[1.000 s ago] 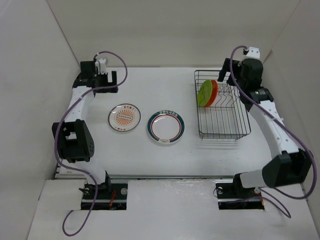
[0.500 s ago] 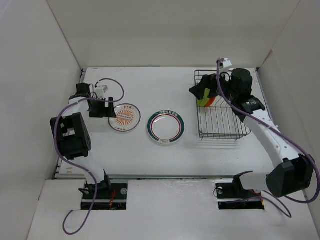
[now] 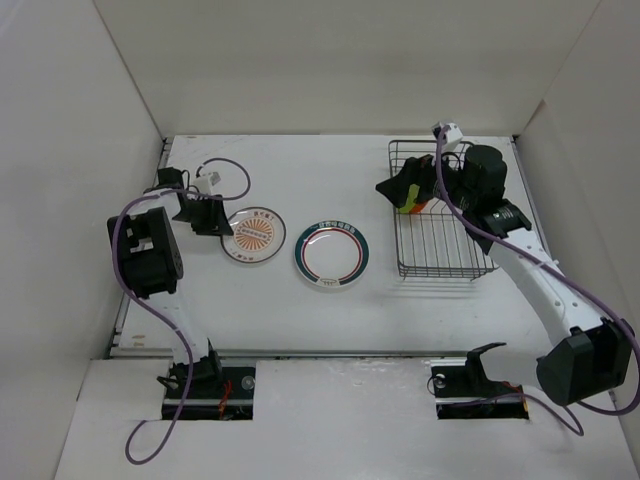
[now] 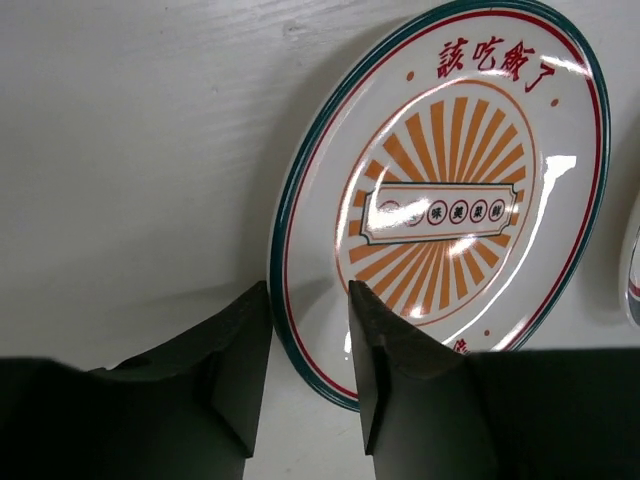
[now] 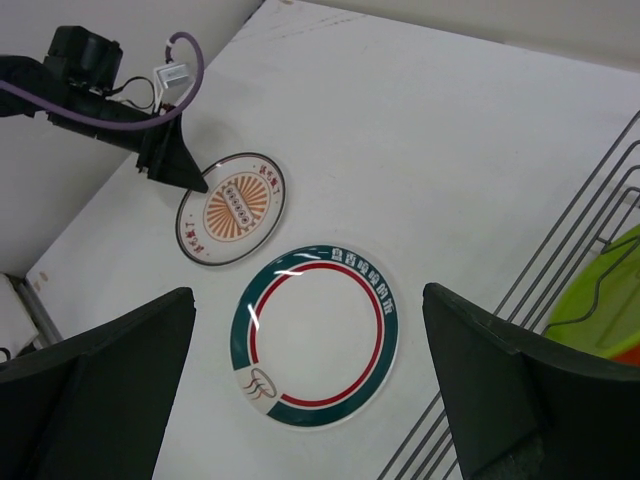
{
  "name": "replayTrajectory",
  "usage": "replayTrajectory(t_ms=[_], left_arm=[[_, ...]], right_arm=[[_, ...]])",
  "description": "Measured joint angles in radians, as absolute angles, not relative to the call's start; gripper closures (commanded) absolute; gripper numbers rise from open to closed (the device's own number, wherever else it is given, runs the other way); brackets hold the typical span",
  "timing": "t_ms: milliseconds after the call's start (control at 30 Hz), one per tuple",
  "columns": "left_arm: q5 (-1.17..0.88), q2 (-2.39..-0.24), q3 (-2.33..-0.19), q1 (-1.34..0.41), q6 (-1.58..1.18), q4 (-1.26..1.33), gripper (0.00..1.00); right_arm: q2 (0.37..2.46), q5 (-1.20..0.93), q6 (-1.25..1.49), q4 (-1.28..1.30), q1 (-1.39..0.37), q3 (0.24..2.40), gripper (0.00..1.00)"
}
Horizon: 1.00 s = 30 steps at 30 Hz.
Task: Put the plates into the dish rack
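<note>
The left fingers [image 3: 214,222] are slightly spread and low over the table, straddling the near-left rim of the small white plate with the orange sunburst centre [image 3: 252,233]. One finger is outside the rim and the other over the plate's face. Whether they touch the plate cannot be told. The right fingers [image 3: 394,191] are spread wide and hold nothing. They hang above the far-left corner of the rack, pointing toward the middle of the table.

Plain off-white panel walls [image 3: 320,60] close in the space on the left, far and right sides. The white table [image 3: 300,325] is flat and matt, with a faint seam along its near edge.

The rectangular black wire dish rack [image 3: 450,255] sits on the right half of the table. The larger white plate with the dark teal rim [image 3: 333,253] lies flat near the table's centre, just left of the rack and just right of the sunburst plate, apart from both. The plain lime green plate [image 5: 608,272] stands on edge in the rack's far-left part, with the plain orange plate [image 5: 628,352] just behind it, mostly hidden.
</note>
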<state>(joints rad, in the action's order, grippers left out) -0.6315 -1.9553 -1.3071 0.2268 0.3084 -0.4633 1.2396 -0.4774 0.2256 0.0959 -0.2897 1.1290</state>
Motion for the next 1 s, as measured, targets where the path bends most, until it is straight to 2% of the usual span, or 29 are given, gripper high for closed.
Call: replayTrajectory(t_ms=[33, 67, 167, 633, 1000], left_arm=[[-0.641, -1.964, -1.312, 0.227, 0.308, -0.464, 0.73], [-0.648, -1.971, -1.317, 0.227, 0.306, -0.465, 0.84], [-0.687, -1.995, -1.327, 0.231, 0.287, -0.471, 1.0], [-0.833, -2.016, -1.433, 0.344, 0.236, -0.522, 1.0], [-1.017, -1.746, -1.563, 0.353, 0.265, -0.604, 1.0]], right_arm=[[1.239, -0.479, 0.228, 0.096, -0.29, 1.127, 0.0], [1.239, -0.479, 0.229, 0.094, -0.29, 1.124, 0.0], [1.238, -0.479, 0.232, 0.091, -0.29, 1.113, 0.0], [1.277, -0.495, 0.252, 0.043, -0.315, 1.063, 0.0], [1.393, -0.587, 0.29, -0.101, -0.406, 1.097, 0.0]])
